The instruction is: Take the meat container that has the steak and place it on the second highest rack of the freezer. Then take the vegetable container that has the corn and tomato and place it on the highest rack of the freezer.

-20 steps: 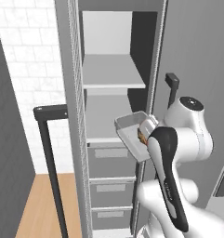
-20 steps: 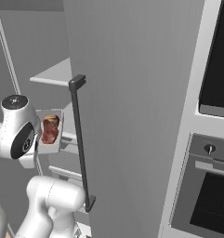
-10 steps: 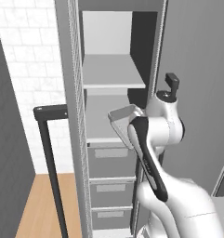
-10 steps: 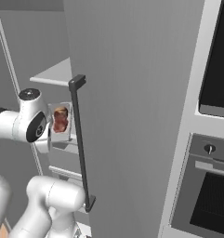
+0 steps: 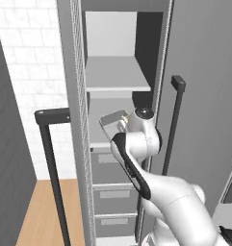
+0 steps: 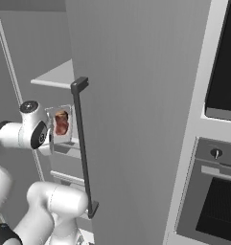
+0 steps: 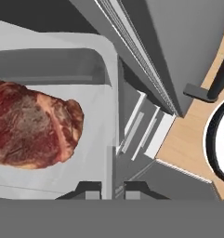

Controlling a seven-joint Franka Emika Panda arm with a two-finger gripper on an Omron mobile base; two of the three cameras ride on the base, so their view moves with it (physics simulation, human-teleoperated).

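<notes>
Pinching the tray (image 7: 102, 116) rim, the gripper (image 7: 109, 188) has its fingers nearly shut on the thin wall. One stiff, light tray carries one steak (image 7: 32, 124), soft and liable to slide, so an edge hold looks right. It hangs tilted before the freezer (image 5: 74, 144), near the two shelves and three drawers.

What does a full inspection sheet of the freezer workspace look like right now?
Surface: the second highest rack mostly hidden behind the arm; the highest rack holds nothing visible.
Job's things: steak lies in the meat container, held up in front of the open freezer, not yet set down.
Clutter: nothing seen.
Grippers: gripper shut on the container's rim.
Cables: nothing seen.
Surroundings: freezer drawers below, dark bar handle, oven at right, wooden floor.
</notes>
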